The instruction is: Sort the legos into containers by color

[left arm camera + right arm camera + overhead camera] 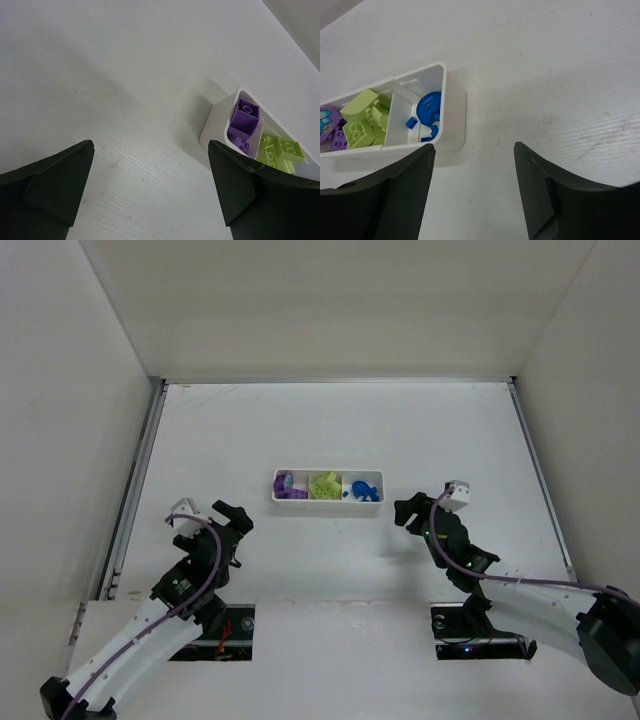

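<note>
My left claw (pixel 150 150) hangs wide and empty over the worktop (pixel 330 420), near the tray's (pixel 328 500) left end. Purple legos (pixel 290 486) sit in its left cell, lime ones (pixel 325 486) in the middle, blue ones (pixel 364 489) on the right, one seemingly round. My right claw (pixel 474 147) gapes empty beside the tray's right end.

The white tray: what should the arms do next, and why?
Probably draw the right gripper back to rest: purple bricks, lime bricks and blue bricks lie sorted in the tray; none shows loose on the table; its jaws stand open, empty.
</note>
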`<state>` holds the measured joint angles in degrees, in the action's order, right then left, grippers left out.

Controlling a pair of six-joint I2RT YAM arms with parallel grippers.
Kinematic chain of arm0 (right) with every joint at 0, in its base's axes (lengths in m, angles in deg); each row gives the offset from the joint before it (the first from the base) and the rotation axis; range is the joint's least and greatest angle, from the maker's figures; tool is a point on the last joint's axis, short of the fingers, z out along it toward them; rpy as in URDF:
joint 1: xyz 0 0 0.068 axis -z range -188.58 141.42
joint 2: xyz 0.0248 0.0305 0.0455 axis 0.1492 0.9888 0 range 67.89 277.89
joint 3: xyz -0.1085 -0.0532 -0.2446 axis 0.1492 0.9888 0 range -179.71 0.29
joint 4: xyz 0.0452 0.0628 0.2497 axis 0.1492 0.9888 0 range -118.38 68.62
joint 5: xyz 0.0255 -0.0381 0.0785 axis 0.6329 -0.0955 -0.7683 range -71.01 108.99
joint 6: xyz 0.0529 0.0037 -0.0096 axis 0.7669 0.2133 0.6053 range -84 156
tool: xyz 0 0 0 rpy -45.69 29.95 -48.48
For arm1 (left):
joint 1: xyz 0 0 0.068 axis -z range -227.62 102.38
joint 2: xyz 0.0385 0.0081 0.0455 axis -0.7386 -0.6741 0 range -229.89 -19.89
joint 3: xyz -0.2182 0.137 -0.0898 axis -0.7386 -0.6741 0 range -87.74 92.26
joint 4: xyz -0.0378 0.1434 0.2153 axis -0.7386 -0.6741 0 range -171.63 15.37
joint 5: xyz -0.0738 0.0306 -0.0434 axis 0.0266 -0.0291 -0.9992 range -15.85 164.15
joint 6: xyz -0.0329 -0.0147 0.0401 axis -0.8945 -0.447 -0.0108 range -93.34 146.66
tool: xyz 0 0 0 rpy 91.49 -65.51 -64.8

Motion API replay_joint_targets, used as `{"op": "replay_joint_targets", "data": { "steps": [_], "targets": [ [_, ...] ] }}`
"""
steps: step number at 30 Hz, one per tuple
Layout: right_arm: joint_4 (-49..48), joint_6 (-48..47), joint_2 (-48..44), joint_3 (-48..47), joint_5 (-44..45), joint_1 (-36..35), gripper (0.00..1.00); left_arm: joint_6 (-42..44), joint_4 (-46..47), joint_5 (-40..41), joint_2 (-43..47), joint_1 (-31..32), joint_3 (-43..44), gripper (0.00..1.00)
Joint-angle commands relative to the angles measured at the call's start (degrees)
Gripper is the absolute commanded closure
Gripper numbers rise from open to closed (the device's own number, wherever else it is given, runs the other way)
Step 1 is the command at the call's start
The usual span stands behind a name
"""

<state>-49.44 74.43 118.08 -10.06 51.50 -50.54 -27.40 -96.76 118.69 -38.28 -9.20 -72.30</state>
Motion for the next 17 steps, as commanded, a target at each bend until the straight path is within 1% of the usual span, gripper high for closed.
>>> {"op": "replay_joint_targets", "data": {
  "steps": [1, 4, 9, 17],
  "targets": [
    [-1.35, 0.5, 0.52, -1.69, 1.33, 0.08, 0.29, 0.0, 0.68, -0.06, 0.11, -1.19, -0.5, 0.0],
    [-1.27, 0.5, 0.69, -1.78, 1.33, 0.08, 0.29, 0.63, 2.08, -0.15, -0.42, -1.89, -1.73, 0.0],
    [-1.09, 0.59, 0.87, -1.95, 1.59, -0.1, 0.29, 3.78, 5.52, -0.76, -1.03, -1.02, -2.26, 0.0],
    [-1.0, 0.41, 1.4, -2.22, 1.59, -0.54, 0.27, 3.88, 6.75, -0.06, -4.02, 0.83, -1.99, 0.0]
  ]
}}
